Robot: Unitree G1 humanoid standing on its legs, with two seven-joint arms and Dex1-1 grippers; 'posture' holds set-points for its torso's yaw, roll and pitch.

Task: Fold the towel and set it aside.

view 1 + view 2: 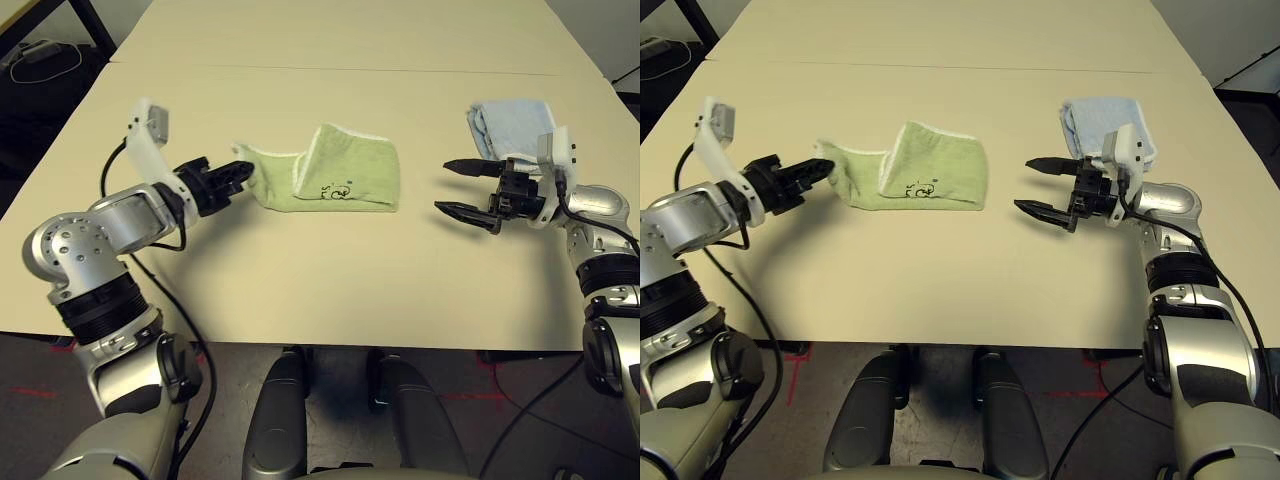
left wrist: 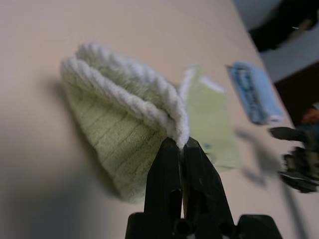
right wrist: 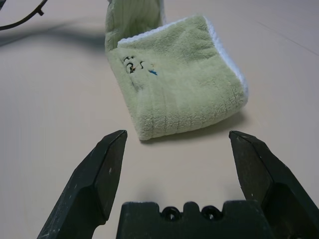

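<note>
The light green towel [image 1: 335, 178] lies folded at the middle of the table, its white-edged corner layers drawn out to the left. My left gripper [image 1: 243, 172] is shut on those stacked corner edges; the left wrist view shows the black fingertips [image 2: 169, 149] pinching the white edging of the towel [image 2: 124, 129]. My right gripper [image 1: 445, 187] hovers open to the right of the towel, a short gap away, nothing between its fingers. From the right wrist, the towel [image 3: 179, 84] with its small dark scribble lies just beyond the open right gripper [image 3: 177, 137].
A pale blue folded towel [image 1: 510, 125] lies at the back right, just behind my right gripper. The cream table [image 1: 330, 290] ends at a front edge near my body. A seam crosses the table farther back.
</note>
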